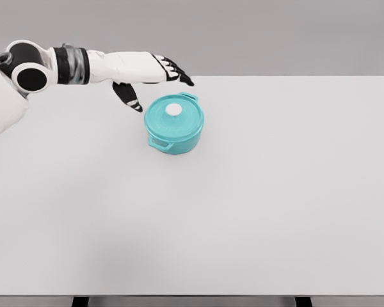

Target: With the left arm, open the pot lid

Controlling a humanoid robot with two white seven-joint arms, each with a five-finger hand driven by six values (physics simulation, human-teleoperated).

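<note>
Head view: a teal pot (173, 125) is sitting upright on the white table (275, 211), left of centre toward the far edge, lid (171, 113) on. Its two side handles are pointing far-right and near-left — its only long axis. The left hand (155, 75) is hovering just behind-left, fingers spread, holding nothing. The lid is looking rigid, smooth, probably slippery — its small white knob (173, 110) is seeming the place to pinch.
</note>
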